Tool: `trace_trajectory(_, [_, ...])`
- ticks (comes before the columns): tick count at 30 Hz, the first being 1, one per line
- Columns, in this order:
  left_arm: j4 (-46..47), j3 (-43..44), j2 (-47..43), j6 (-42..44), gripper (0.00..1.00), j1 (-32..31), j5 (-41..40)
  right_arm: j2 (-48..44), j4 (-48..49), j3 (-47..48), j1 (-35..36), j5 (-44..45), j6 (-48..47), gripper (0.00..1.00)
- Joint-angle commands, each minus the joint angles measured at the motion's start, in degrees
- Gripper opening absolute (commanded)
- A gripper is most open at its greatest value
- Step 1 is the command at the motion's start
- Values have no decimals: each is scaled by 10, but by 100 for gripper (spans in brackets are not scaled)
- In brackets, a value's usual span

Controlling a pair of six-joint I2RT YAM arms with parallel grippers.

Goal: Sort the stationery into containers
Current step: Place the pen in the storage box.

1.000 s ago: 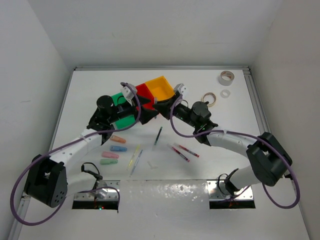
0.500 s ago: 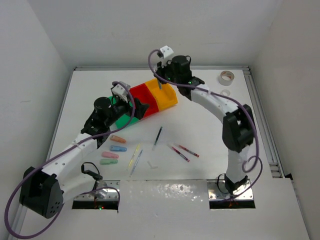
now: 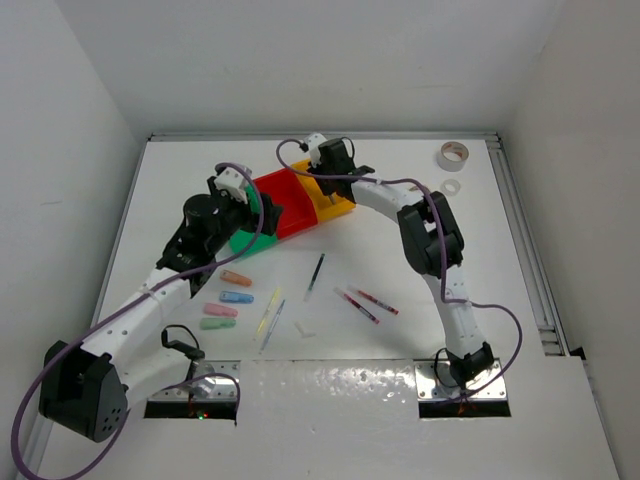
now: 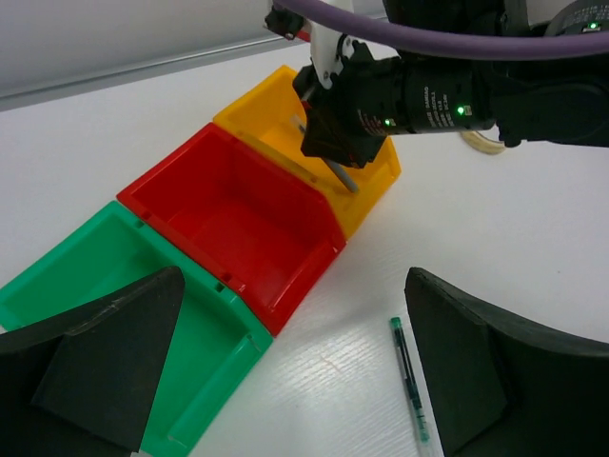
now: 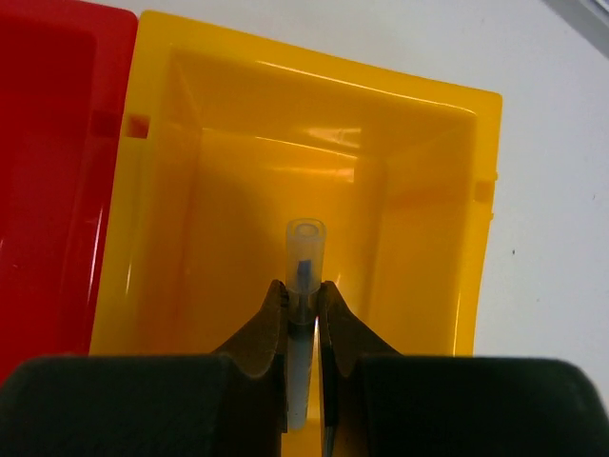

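The right gripper (image 5: 303, 303) has its two fingers pinched tight on a see-through pen (image 5: 304, 249), pointing it down into the yellow bin (image 5: 238, 105), so I think it only has to let go for the pen to drop inside. The left gripper (image 4: 292, 284) has its fingers wide apart with nothing in them, up over the red bin (image 4: 228, 205) and green bin (image 4: 67, 286). More pens (image 3: 316, 271), highlighters and tape rolls (image 3: 452, 155) lie on the table (image 3: 180, 170), not yet sorted.
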Motion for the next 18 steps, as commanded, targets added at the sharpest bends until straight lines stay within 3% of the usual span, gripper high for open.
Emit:
trace_trajectory(1, [12, 0, -10, 11, 100, 13, -9, -14, 24, -1, 4, 14, 16, 0])
trace_trajectory(13, [36, -7, -6, 13, 100, 19, -11, 29, 50, 5, 0, 28, 41, 0])
trace_trajectory(18, [43, -9, -7, 14, 100, 19, -14, 44, 65, 12, 0, 37, 47, 8])
